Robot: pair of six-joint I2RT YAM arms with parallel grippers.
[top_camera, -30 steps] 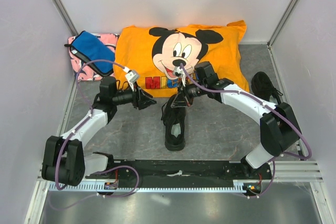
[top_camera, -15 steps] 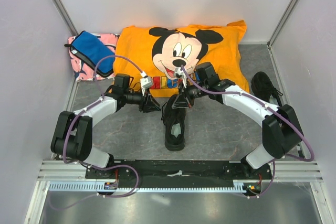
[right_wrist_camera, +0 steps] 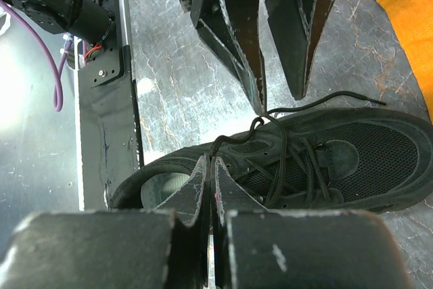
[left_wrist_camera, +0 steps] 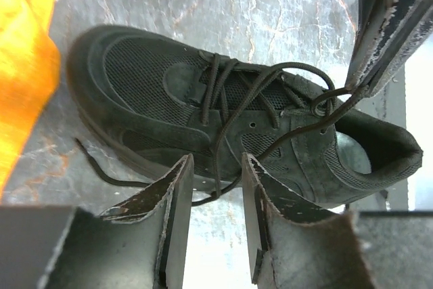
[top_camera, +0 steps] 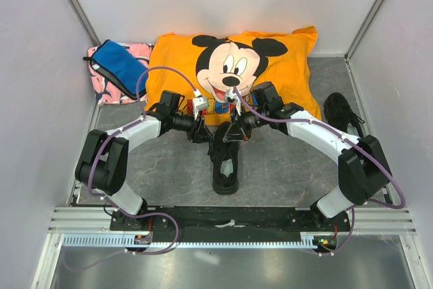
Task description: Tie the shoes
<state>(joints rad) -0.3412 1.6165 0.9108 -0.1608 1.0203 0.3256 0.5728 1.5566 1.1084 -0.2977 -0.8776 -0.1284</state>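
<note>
One black shoe [top_camera: 225,162] lies on the grey floor in the middle, just in front of the orange pillow. The second shoe [top_camera: 340,113] sits at the far right. My left gripper [top_camera: 202,130] is open at the middle shoe's left side. In the left wrist view the shoe [left_wrist_camera: 155,93] lies across the frame, and a thin black lace [left_wrist_camera: 233,109] runs down between my open fingertips [left_wrist_camera: 216,160]. My right gripper [top_camera: 231,131] is shut on another strand of lace [right_wrist_camera: 270,137], held slack above the shoe's collar [right_wrist_camera: 211,160].
The orange Mickey pillow [top_camera: 177,65] lies right behind the shoe. A blue pouch [top_camera: 120,67] rests on a pink cloth [top_camera: 101,91] at the back left. White walls close in both sides. A black base rail [top_camera: 230,218] runs along the front.
My left arm has moved down and slightly right at the shoe's left side, bringing its open fingers around a lace. The right gripper has stayed in place, shut on its lace.
</note>
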